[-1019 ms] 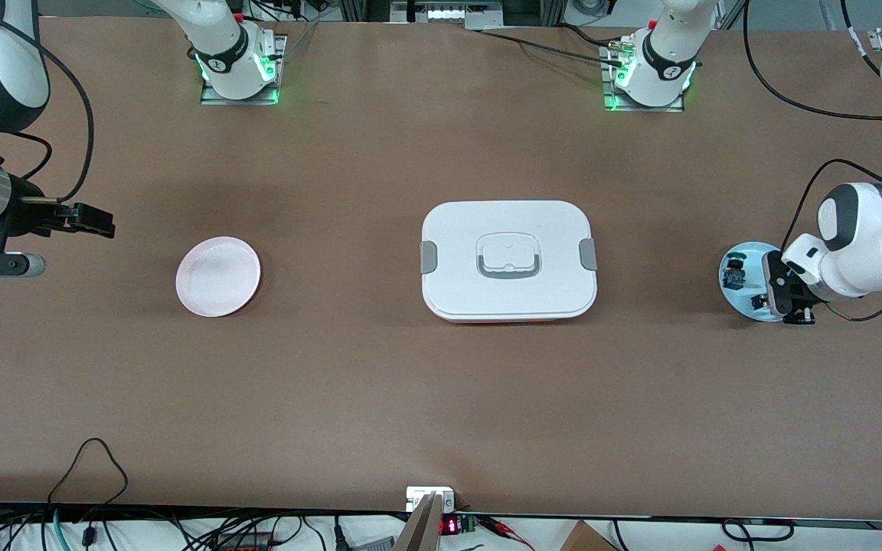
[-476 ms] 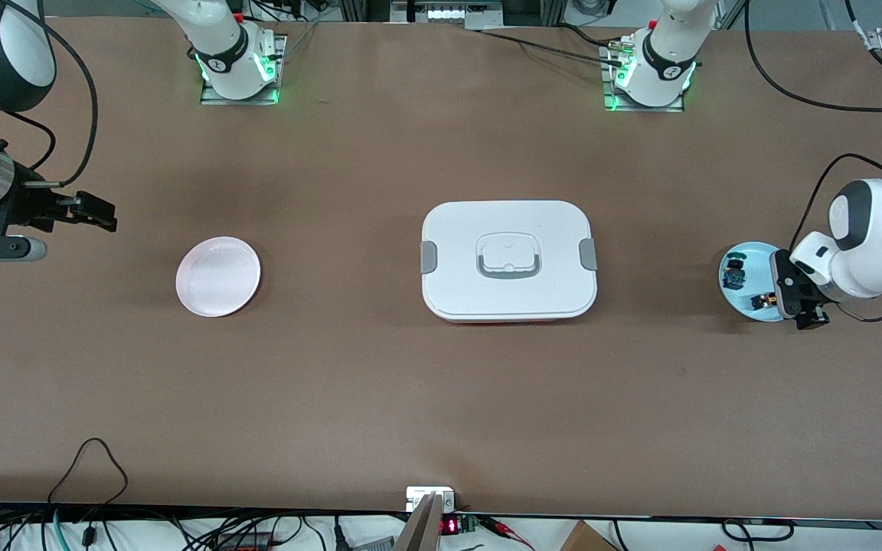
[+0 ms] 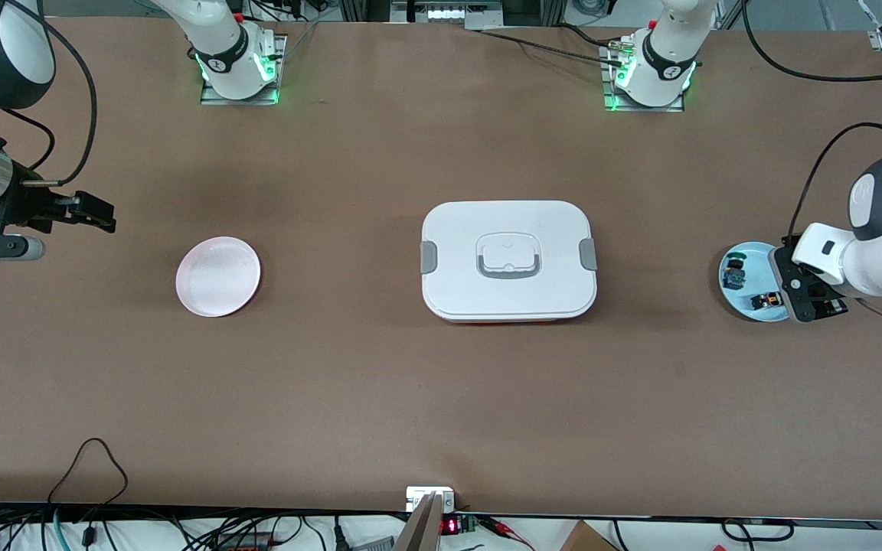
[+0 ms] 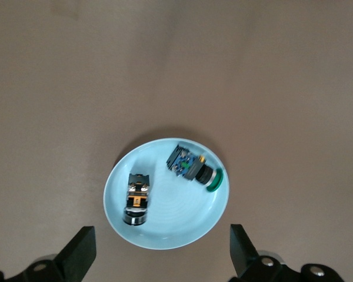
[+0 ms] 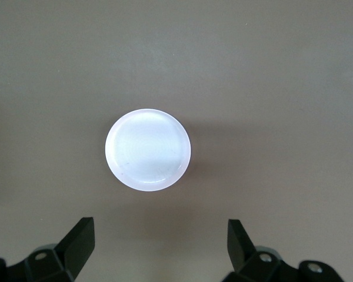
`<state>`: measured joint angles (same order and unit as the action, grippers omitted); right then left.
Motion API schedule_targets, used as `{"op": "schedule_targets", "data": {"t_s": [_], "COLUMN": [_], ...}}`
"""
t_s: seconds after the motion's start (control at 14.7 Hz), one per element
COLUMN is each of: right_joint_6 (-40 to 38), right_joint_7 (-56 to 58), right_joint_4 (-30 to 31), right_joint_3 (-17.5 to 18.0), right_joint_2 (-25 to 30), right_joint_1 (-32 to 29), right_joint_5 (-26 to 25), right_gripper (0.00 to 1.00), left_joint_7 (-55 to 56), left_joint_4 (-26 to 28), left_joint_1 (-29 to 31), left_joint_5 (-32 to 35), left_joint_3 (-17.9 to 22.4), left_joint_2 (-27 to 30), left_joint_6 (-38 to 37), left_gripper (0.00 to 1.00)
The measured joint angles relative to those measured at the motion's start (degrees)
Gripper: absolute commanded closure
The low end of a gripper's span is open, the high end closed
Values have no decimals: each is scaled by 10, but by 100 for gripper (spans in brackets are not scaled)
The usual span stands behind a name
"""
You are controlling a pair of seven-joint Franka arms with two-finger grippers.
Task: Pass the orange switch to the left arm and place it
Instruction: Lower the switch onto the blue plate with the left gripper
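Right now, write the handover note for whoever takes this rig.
Left end effector: open, empty, over the blue plate.
Right end effector: open, empty, waiting in the air at its arm's end, over the pink plate.
Orange switch: lying on the blue plate beside the blue-green part.
Box: mid-table between the plates.
Done: orange switch handed over and placed.
Left: only moving the left arm away.

even overhead light, soft shadows, mild wrist-view blur

the table (image 3: 380, 398) is evenly lit; the box (image 3: 508, 260) throws a faint shadow toward 6 o'clock. green glow marks both arm bases. the pale plate (image 5: 147, 150) glares nearly white, and the left wrist view looks slightly soft.
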<state>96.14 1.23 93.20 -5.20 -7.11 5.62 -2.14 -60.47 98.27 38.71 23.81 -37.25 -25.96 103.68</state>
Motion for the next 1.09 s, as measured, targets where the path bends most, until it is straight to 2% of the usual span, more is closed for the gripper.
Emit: {"op": "schedule_targets", "data": {"t_s": [0.2,0.41,0.75,0.88,1.09], "right_joint_6": [0,0,0,0,0], "right_joint_7": [0,0,0,0,0], "right_joint_4": [-1,-1,-2,-2,-3], "right_joint_3": [0,0,0,0,0], "right_joint_2": [0,0,0,1,1], "right_joint_1": [0,0,0,0,0], "right_joint_5": [0,0,0,0,0], "right_gripper": [0,0,0,0,0], "left_joint_7": [161,281,476,527,548], "left_joint_4": [-10,-27,-125,-156,-177], "left_joint_1": [-1,-11,-97,-120,-129], "left_joint_5": [-18,-60,-70,-79,-126], "left_joint_3": [-31,-38,-41,-42,-29], "left_joint_2": [0,-1,-1,-1,1], "left_joint_6": [-42,-59,-140,-159,-161], "left_gripper": [0,0,0,0,0]}}
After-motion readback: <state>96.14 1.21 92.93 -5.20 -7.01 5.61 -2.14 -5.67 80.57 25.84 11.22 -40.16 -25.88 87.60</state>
